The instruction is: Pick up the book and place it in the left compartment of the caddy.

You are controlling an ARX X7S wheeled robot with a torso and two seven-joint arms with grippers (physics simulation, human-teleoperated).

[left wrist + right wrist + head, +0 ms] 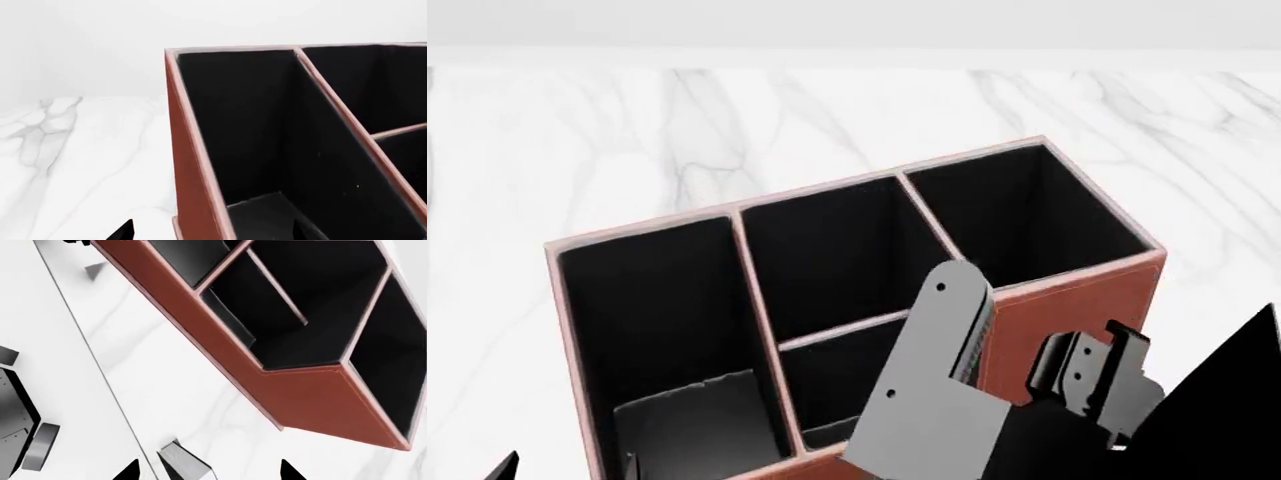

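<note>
The reddish-brown caddy stands on the marble table, and the left wrist view shows its side wall. The left compartment is empty. Only the bare floor shows at the bottom of that compartment. My left gripper is open and straddles the caddy's outer wall, one fingertip over the table and one over the compartment. My right gripper is open and empty in front of the caddy. It also shows as the right gripper.
White marble table stretches behind and left of the caddy, with a plain wall beyond. The table's front edge runs past the right gripper. A grey block sits near that edge. My right forearm crosses in front of the caddy's middle section.
</note>
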